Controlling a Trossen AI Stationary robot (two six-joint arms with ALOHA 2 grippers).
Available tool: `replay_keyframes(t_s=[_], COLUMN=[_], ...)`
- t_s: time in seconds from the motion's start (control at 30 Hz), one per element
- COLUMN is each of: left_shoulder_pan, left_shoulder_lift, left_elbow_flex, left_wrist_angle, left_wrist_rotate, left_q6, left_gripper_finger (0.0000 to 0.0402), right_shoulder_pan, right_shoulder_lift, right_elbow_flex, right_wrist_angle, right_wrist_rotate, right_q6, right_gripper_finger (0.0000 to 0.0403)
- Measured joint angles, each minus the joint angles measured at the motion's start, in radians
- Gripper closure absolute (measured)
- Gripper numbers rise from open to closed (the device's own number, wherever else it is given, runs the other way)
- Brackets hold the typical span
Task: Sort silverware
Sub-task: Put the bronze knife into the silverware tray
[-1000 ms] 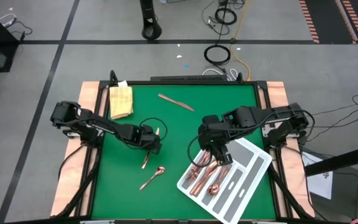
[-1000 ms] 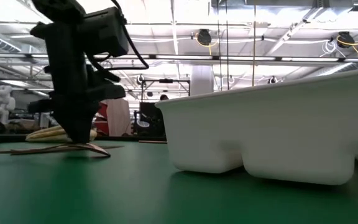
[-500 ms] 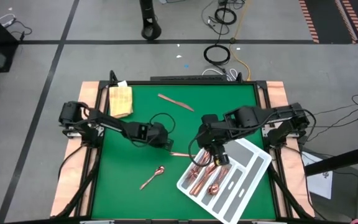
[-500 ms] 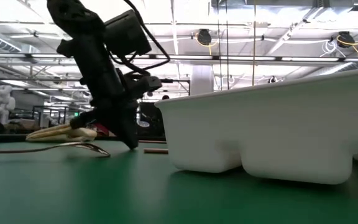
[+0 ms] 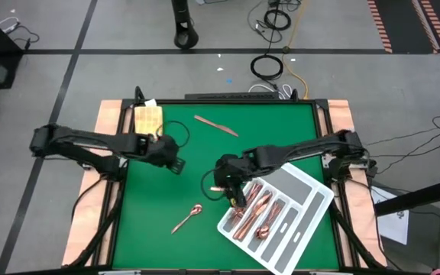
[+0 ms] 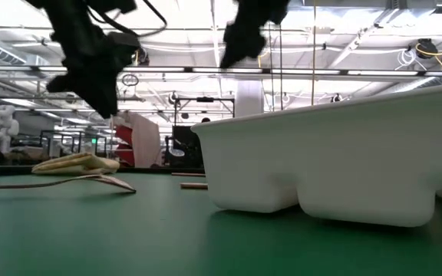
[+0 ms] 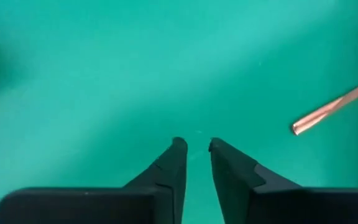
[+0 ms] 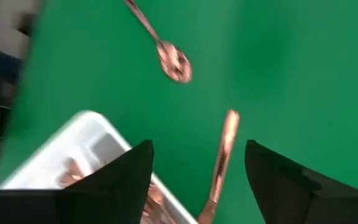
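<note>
A copper piece of silverware [image 8: 224, 146] lies flat on the green mat by the near-left corner of the white tray [image 5: 312, 189]. My right gripper [image 8: 199, 146] hovers above it, wide open, one finger on either side and apart from it. My left gripper [image 7: 194, 144], open by a narrow gap and empty, is raised over the mat's left half [image 5: 173, 159]. A copper spoon [image 5: 187, 218] rests on the mat near the front. A copper knife [image 5: 216, 124] rests near the far edge. Several copper pieces [image 5: 250, 215] lie in the tray's left compartments.
A folded yellow cloth [image 5: 148, 122] lies at the mat's far left corner. The tray stands askew at the near right, its wall [image 6: 344, 153] tall in the low view. Bare green mat lies between the two grippers and along the far side.
My left gripper has brought a copper piece from mid-mat toward the tray, turning it crosswise, and let go of it there. It has then risen and drawn back toward the table's left edge. My right gripper has come off the tray, leftward and down, over that piece.
</note>
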Motion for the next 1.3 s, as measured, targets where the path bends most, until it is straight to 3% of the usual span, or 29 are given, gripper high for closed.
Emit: replay_keyframes(t_s=[0.17, 0.37, 0.77, 0.93, 1.17, 1.3], left_shoulder_pan=[-0.001, -0.001, -0.002, -0.002, -0.002, -0.002], left_shoulder_lift=[-0.100, -0.120, -0.115, -0.115, -0.115, -0.115], left_elbow_flex=[0.000, 0.000, 0.000, 0.000, 0.000, 0.000], left_wrist_angle=[-0.096, -0.144, -0.159, -0.161, -0.220, -0.249], left_wrist_rotate=[-0.041, -0.062, -0.089, -0.094, -0.107, -0.107], left_q6=[0.001, 0.037, 0.121, 0.139, 0.141, 0.165], left_gripper_finger=[0.0312, 0.0311, 0.0311, 0.0311, 0.0310, 0.0310], right_shoulder_pan=[-0.036, -0.056, -0.058, -0.054, -0.053, -0.066], right_shoulder_lift=[0.120, 0.246, 0.366, 0.397, 0.404, 0.407], right_elbow_flex=[-0.009, 0.003, 0.011, 0.017, 0.015, 0.034], right_wrist_angle=[0.006, 0.001, -0.061, -0.083, -0.077, -0.087], right_wrist_rotate=[-0.058, -0.087, 0.014, 0.055, 0.108, 0.101], right_q6=[0.014, 0.050, 0.232, 0.259, 0.254, 0.240], right_gripper_finger=[0.0150, 0.0158, 0.0175, 0.0235, 0.0377, 0.0390])
